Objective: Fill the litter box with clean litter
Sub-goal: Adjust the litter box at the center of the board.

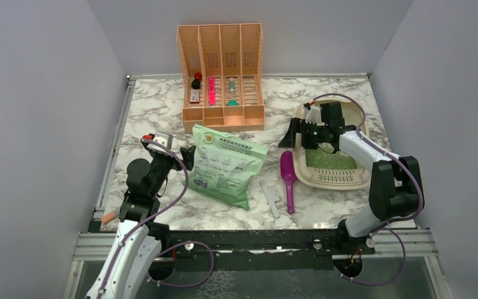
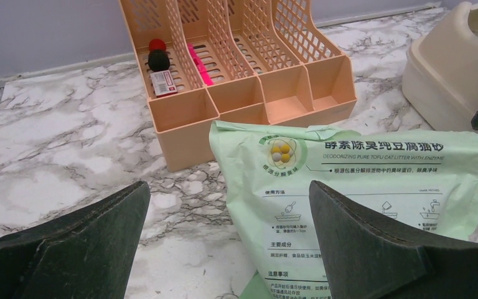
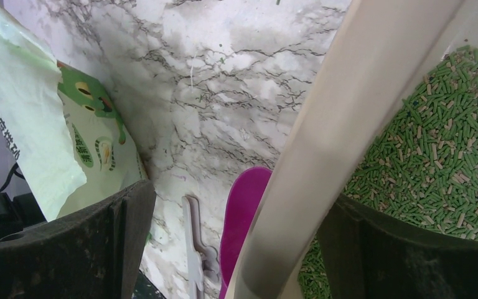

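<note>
Marble worktop [image 1: 155,115]: my right gripper [image 1: 304,134], spread wide, straddles the litter box [image 1: 342,182] rim; left gripper [image 1: 187,156], also spread, faces the bag [image 1: 227,163].

Litter box [image 1: 333,179] far half hidden by right arm [image 1: 359,147]; organizer [image 1: 221,43] contents indistinct.

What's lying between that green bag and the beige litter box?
A magenta scoop and a small pale plastic piece, seen from the top camera.
</note>
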`<action>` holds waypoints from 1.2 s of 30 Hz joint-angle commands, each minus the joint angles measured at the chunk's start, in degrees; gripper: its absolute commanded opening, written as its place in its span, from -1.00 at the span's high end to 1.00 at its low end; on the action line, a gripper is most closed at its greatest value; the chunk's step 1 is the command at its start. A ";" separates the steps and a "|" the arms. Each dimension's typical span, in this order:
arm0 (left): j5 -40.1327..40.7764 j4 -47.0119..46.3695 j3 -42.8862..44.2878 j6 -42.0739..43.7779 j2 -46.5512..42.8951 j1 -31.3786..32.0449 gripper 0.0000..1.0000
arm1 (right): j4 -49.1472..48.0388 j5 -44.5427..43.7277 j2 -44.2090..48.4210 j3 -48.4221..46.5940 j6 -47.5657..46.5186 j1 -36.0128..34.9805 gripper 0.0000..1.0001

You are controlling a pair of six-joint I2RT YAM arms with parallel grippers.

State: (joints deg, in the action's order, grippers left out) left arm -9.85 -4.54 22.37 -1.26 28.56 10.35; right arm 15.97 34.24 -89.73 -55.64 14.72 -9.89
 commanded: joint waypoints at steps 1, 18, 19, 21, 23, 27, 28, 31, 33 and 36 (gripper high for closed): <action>-1.50 -0.51 1.25 0.21 0.00 -0.07 -0.97 | 0.12 2.57 -0.18 -0.99 -1.14 -1.45 -0.95; 0.84 -1.14 1.68 -4.06 1.83 -0.07 -0.97 | 11.16 -27.78 20.10 -6.59 1.43 -1.43 -1.00; 0.87 -1.16 1.78 -4.38 2.29 -0.07 -0.97 | 9.99 -21.22 21.71 -6.18 2.33 -1.43 -0.98; 1.45 -1.03 2.20 -5.03 3.34 -0.13 -0.97 | 6.45 -9.95 23.81 -4.98 6.41 -1.44 -0.85; 1.78 -0.15 2.93 -5.04 4.30 -0.10 -0.97 | 4.38 -0.65 23.15 -4.59 11.24 -2.19 -0.75; 1.83 0.42 3.25 -5.03 4.58 -0.07 -0.97 | 2.41 -2.30 19.44 -3.58 15.81 -11.79 -0.78; 1.73 0.41 3.17 -4.88 4.34 -0.07 -0.98 | 1.69 -3.02 18.31 -2.97 16.91 -13.86 -0.80; 1.68 0.16 2.66 -4.65 3.23 -0.02 -0.98 | -0.60 -4.53 15.75 -0.68 21.64 -17.61 -0.84; 1.60 0.03 2.36 -4.43 2.46 -0.11 -0.97 | -3.22 -6.03 15.39 1.40 23.88 -18.85 -0.85; 1.40 -0.16 2.07 -4.29 1.95 -0.02 -0.98 | -4.80 -7.91 14.22 3.58 25.98 -19.72 -0.89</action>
State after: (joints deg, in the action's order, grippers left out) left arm -9.34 -3.77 23.68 -5.37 31.75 10.35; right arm 16.03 28.08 -74.83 -54.08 34.98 -28.82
